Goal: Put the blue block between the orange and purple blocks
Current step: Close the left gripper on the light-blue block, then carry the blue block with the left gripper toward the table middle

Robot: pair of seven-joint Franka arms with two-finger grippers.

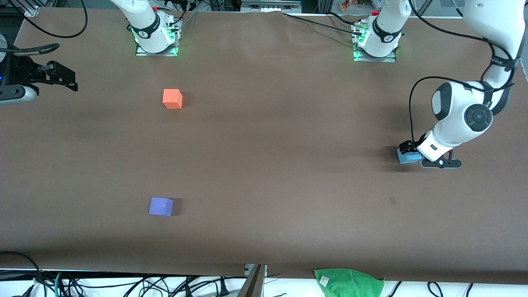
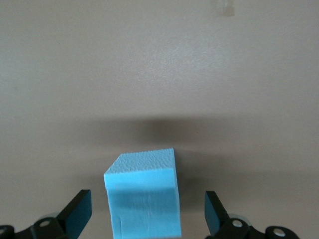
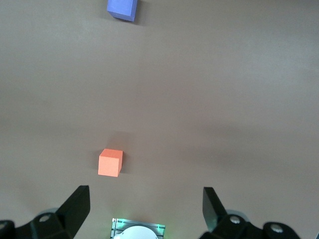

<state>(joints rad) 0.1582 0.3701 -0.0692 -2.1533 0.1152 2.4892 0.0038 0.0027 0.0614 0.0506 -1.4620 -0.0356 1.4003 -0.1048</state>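
Note:
The blue block (image 1: 406, 157) (image 2: 143, 199) rests on the brown table near the left arm's end. My left gripper (image 1: 408, 149) (image 2: 148, 211) is above it, open, with a gap between each finger and the block's sides. The orange block (image 1: 172, 99) (image 3: 110, 163) stands toward the right arm's end, close to that arm's base. The purple block (image 1: 161, 206) (image 3: 122, 8) lies nearer the front camera than the orange one, roughly in line with it. My right gripper (image 1: 62, 76) (image 3: 147, 204) waits open and empty, high over the right arm's end of the table.
The arm bases (image 1: 156, 39) (image 1: 375, 43) stand along the table's edge farthest from the front camera. A green cloth (image 1: 348, 282) and cables lie just off the table's nearest edge. A small dark mark (image 1: 392, 201) shows on the table surface.

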